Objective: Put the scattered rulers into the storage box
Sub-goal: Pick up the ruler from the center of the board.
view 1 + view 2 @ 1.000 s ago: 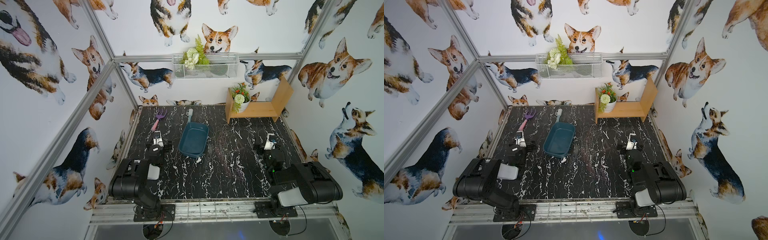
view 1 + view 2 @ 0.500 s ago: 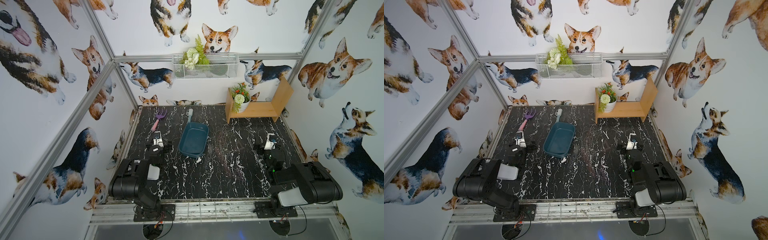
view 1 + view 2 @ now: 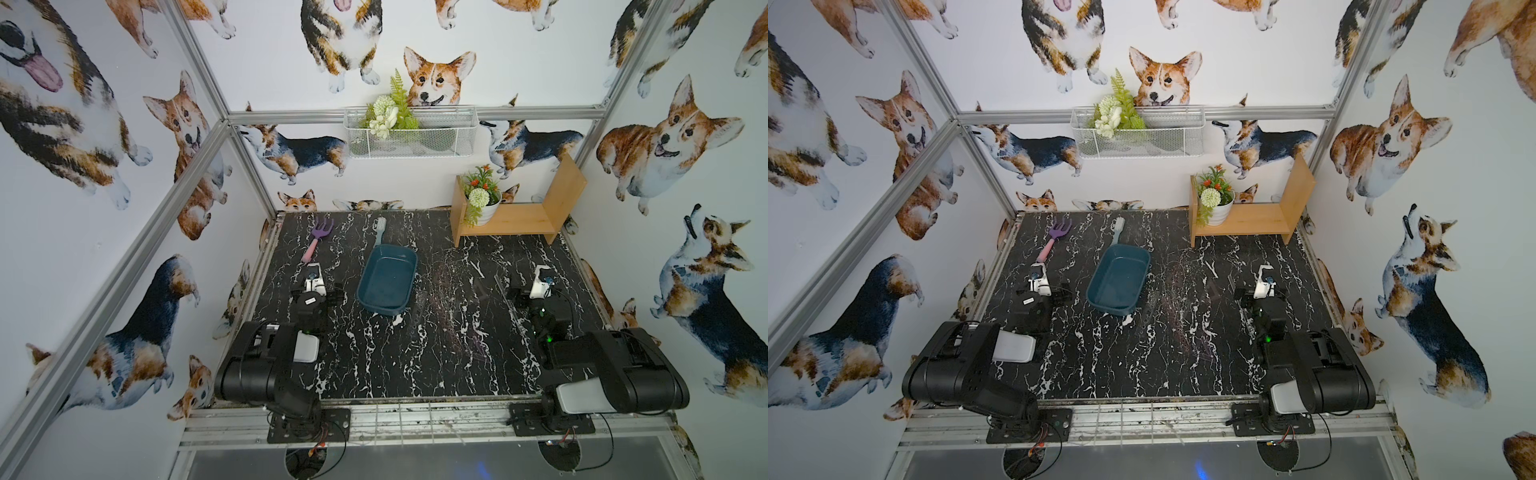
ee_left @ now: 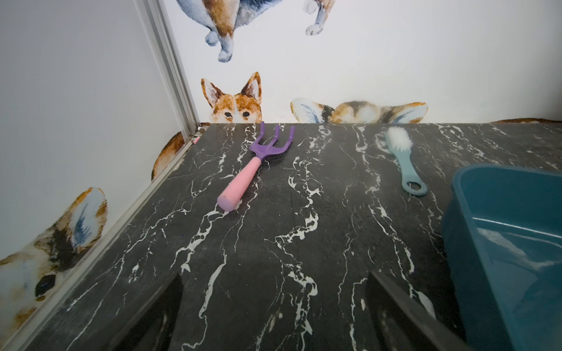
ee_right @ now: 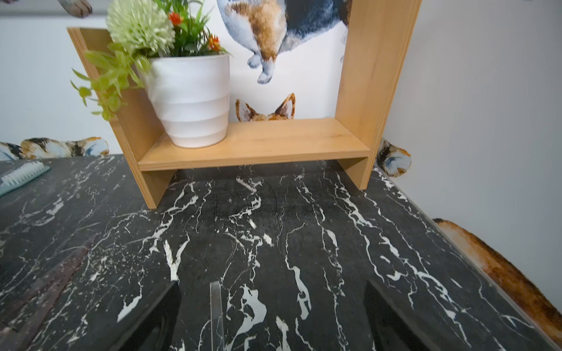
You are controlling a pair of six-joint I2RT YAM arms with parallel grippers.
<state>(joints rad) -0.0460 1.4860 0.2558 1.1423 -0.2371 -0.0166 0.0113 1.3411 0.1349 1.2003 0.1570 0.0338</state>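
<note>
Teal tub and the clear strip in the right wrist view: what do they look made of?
The shallow dark teal-blue rectangular tub looks like moulded plastic, smooth and semi-glossy: rounded corners, rolled rim, sheen inside. The thin flat clear ruler is likely transparent plastic: the black marbled tabletop shows through it, its end edge catches light.

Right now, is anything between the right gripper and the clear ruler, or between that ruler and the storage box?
Nothing blocks the right gripper: between its open jaws lies one end of the clear ruler, flat on the table. Toward the storage box, only the tinted ruler lies flat between; a lifted carry should clear it.
</note>
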